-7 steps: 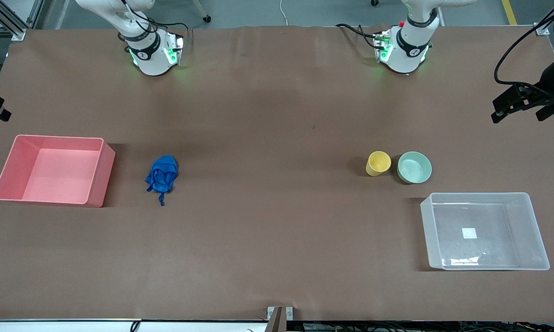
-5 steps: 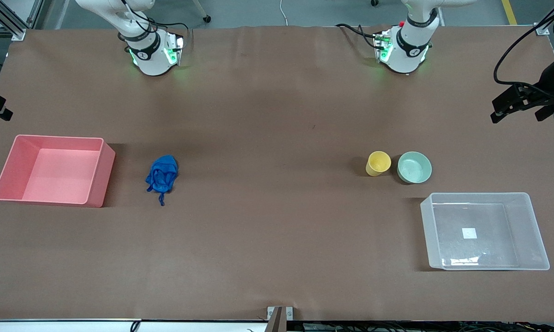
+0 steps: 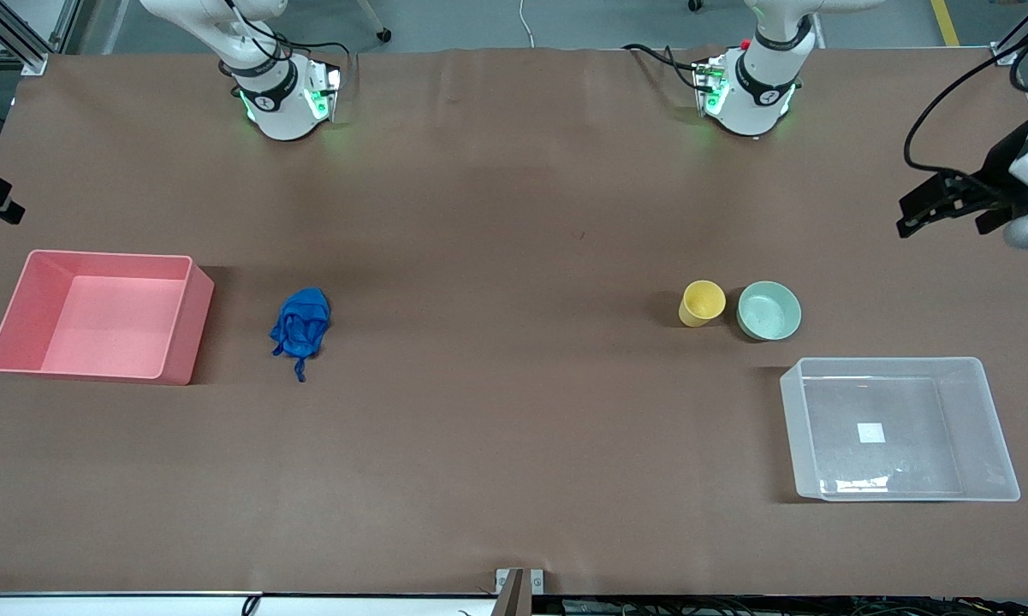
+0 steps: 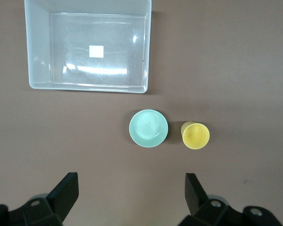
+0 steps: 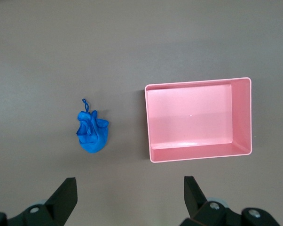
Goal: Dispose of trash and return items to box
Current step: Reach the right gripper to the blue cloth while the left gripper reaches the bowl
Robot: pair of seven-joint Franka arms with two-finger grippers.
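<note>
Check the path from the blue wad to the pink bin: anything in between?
Nothing visible. The blue wad lies beside the pink bin with only bare table between them. Right gripper is open above, empty.

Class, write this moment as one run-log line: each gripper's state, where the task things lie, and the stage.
left gripper open, high over table | right gripper open, high | blue wad beside pink bin | cup, bowl outside clear box | stage: nothing grasped

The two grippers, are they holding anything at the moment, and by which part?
Nothing is held. The left gripper and the right gripper are both open and empty, high over the table; the blue wad, yellow cup and green bowl lie untouched.
</note>
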